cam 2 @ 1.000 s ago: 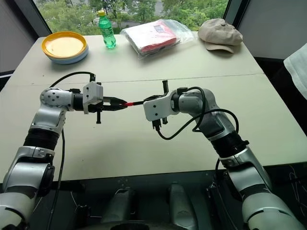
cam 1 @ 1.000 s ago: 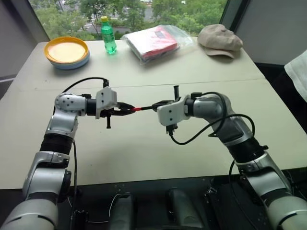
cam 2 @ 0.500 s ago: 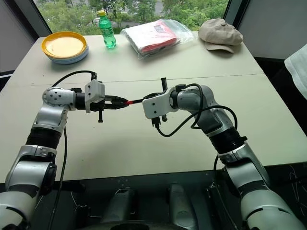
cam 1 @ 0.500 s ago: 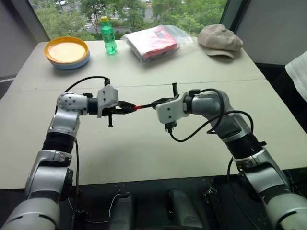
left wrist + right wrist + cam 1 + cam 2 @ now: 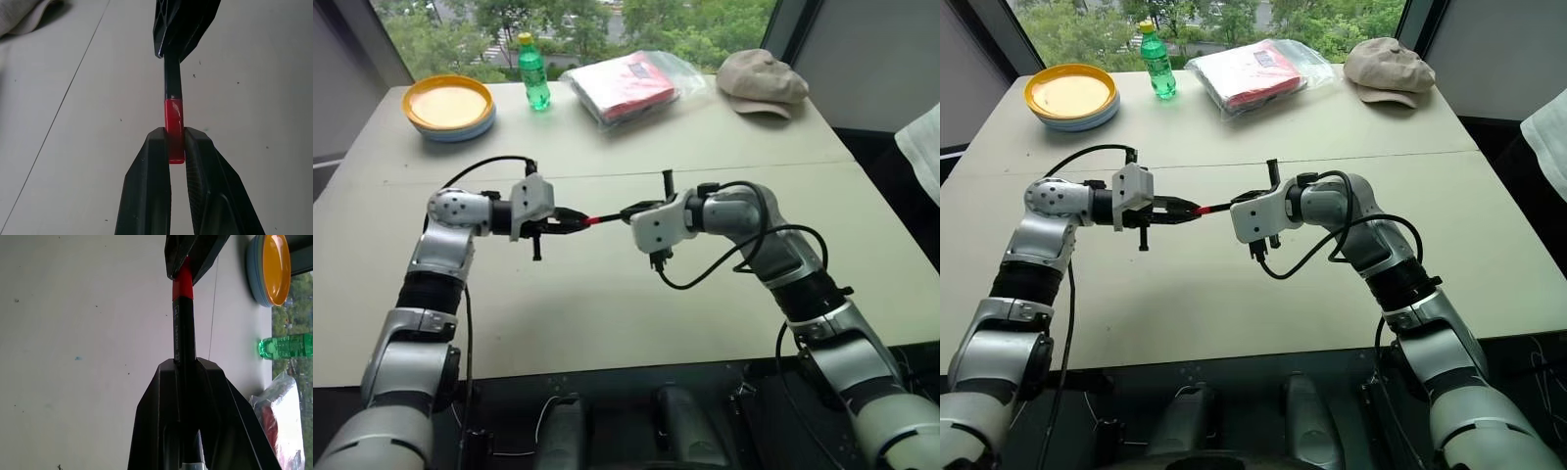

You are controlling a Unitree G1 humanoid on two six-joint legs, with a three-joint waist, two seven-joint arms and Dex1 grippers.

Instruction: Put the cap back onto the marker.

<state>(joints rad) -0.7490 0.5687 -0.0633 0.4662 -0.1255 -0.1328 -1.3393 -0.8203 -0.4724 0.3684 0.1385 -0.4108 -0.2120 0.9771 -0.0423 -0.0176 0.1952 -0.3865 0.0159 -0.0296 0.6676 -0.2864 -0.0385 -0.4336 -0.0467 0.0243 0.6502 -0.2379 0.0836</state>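
Above the middle of the table, the black-barrelled marker point(image 5: 615, 214) lies level between my two grippers. My right gripper point(image 5: 631, 211) is shut on its barrel point(image 5: 183, 333). The small red cap point(image 5: 594, 220) sits on the marker's end that points to my left gripper point(image 5: 579, 222). In the left wrist view both fingertips of the left gripper point(image 5: 176, 134) press on the cap point(image 5: 174, 117), and the dark barrel point(image 5: 172, 78) runs on from it into the other gripper. The cap's point(image 5: 182, 284) rear part shows between the fingers.
At the table's far side stand a stack of orange and blue plates point(image 5: 450, 106), a green bottle point(image 5: 535, 73), a clear bag with a red item point(image 5: 631, 86) and a beige hat point(image 5: 762, 80). A person's white sleeve point(image 5: 922, 147) shows at the right edge.
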